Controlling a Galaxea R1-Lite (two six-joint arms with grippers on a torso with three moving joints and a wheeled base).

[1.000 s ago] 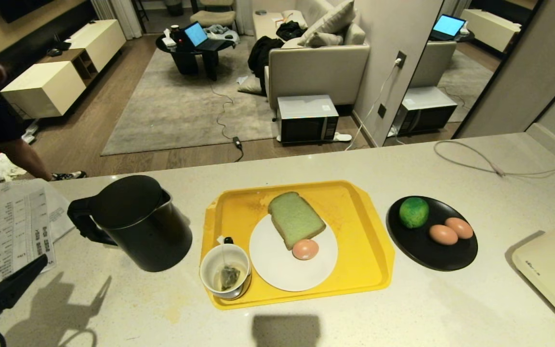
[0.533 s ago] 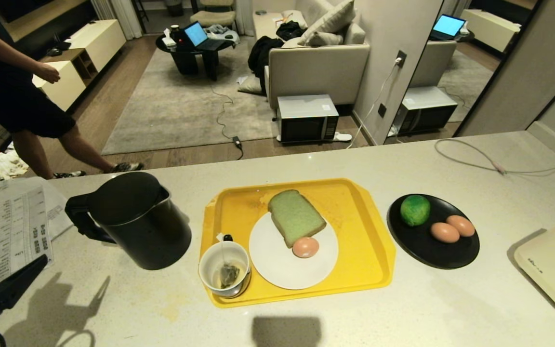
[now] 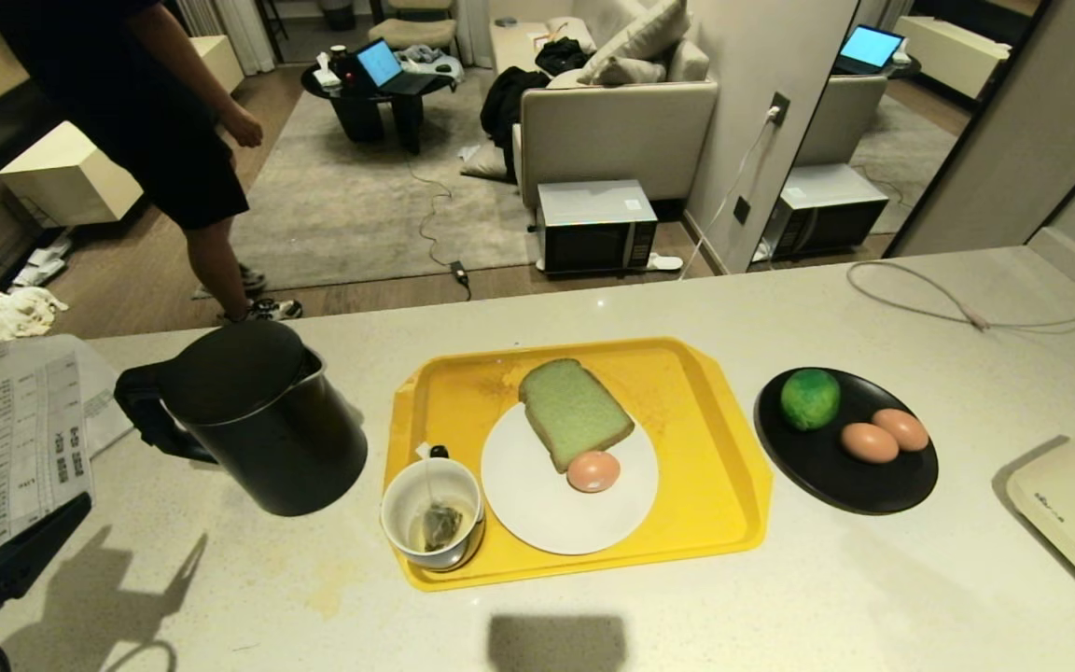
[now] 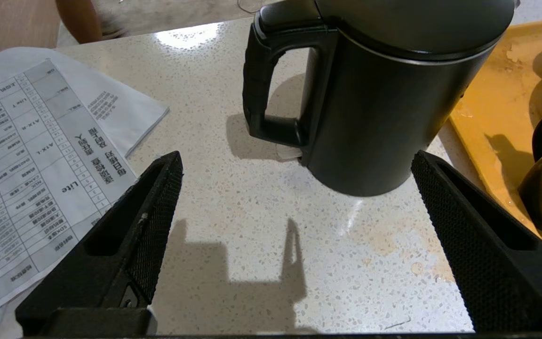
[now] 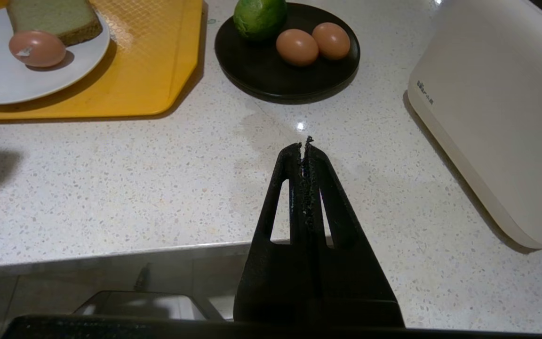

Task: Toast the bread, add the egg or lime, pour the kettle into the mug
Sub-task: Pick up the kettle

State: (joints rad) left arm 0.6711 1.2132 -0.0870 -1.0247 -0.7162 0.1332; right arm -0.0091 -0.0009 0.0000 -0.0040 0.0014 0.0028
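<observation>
Left gripper jaws spread wide, lined up near tall matte black jug kettle for grasping; right gripper jaws closed, parked.

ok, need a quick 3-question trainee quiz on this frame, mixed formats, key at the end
1. True or false: the egg on the white plate lies beside the bread.
2. Multiple choice: where does the mug stand? A) on the black plate B) in the near left corner of the yellow tray C) on the papers
3. Fill in: the left end effector is ___, aimed at the kettle without touching it; the right end effector is ___ and holds nothing.

Key: 1 true; 2 B; 3 open, shut.
</observation>
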